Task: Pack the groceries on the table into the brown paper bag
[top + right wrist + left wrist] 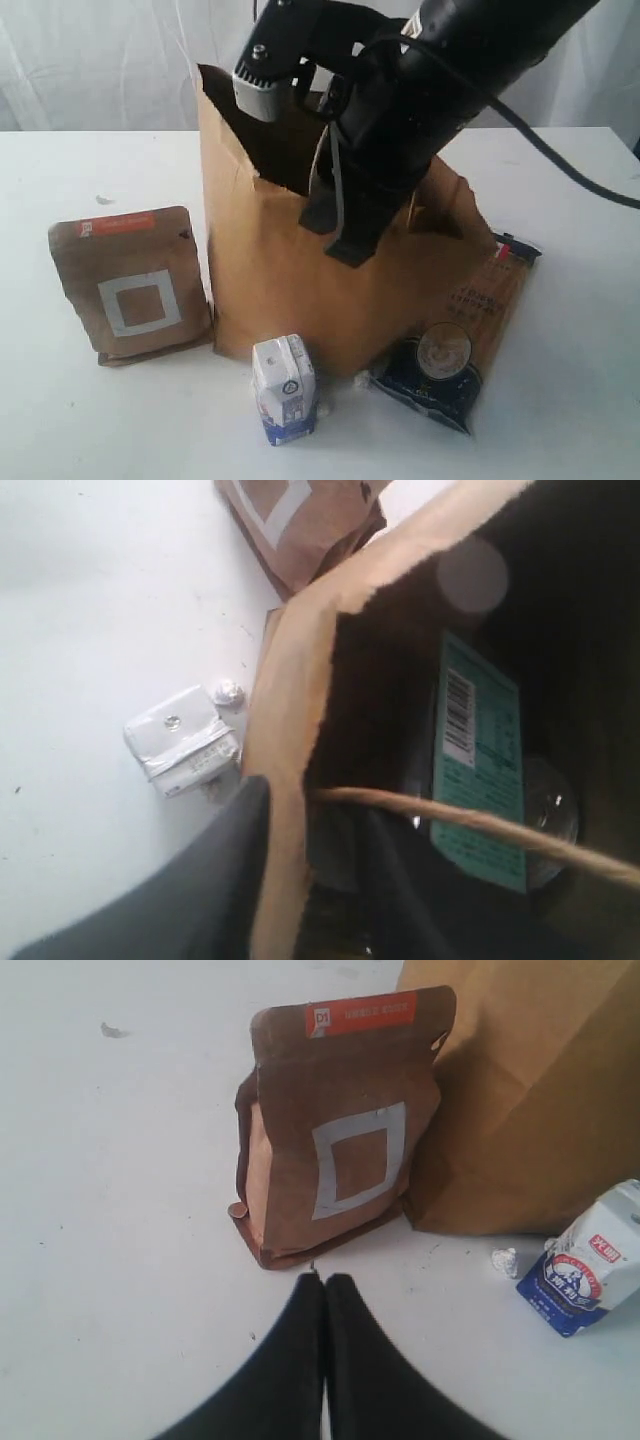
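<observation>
The brown paper bag (270,270) stands open mid-table (90,430). My right gripper (340,235) hangs over its front rim, open, with one finger outside the paper wall (290,680) and the other inside. A dark jar with a teal label (480,760) lies inside the bag. The brown kraft pouch (130,285) stands left of the bag, the small white-blue carton (284,390) in front, and the spaghetti pack (480,320) lies at its right. My left gripper (325,1278) is shut and empty, well above the table, back from the pouch (340,1130). Nut jar and yellow bottle are not visible.
A twisted paper handle (480,825) crosses the bag's mouth beside my inner finger. A small crumpled foil scrap (505,1260) lies between the bag (540,1090) and the carton (590,1265). A tiny dark speck (112,1030) sits on the table beyond the pouch.
</observation>
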You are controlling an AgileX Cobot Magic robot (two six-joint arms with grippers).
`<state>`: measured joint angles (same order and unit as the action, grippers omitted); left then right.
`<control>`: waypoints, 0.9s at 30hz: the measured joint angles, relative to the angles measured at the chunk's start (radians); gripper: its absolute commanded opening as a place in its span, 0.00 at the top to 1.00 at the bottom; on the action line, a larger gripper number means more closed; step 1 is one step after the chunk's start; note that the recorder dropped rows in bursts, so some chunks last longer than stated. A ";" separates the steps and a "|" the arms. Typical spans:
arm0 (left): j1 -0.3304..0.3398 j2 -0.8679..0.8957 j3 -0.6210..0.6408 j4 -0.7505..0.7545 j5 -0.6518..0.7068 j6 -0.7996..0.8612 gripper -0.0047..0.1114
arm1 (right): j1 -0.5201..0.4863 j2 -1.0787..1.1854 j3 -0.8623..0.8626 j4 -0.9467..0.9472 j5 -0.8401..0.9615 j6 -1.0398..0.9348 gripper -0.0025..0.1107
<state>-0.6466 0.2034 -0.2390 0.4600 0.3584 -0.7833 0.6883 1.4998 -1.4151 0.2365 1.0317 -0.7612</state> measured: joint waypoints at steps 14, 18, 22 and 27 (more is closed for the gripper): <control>0.000 0.000 0.000 0.000 -0.002 0.000 0.95 | 0.002 -0.102 0.000 0.078 0.012 0.043 0.42; 0.000 0.000 0.000 0.000 -0.002 0.000 0.95 | 0.002 -0.120 0.000 0.093 0.039 0.052 0.42; 0.000 0.000 0.000 0.000 -0.002 0.000 0.95 | 0.002 -0.129 0.000 0.095 0.083 0.066 0.42; 0.000 0.000 0.000 0.000 -0.002 0.000 0.95 | 0.002 -0.132 0.000 0.100 0.133 0.074 0.42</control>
<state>-0.6466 0.2034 -0.2390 0.4600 0.3563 -0.7833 0.6899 1.3675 -1.4151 0.3366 1.1647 -0.6875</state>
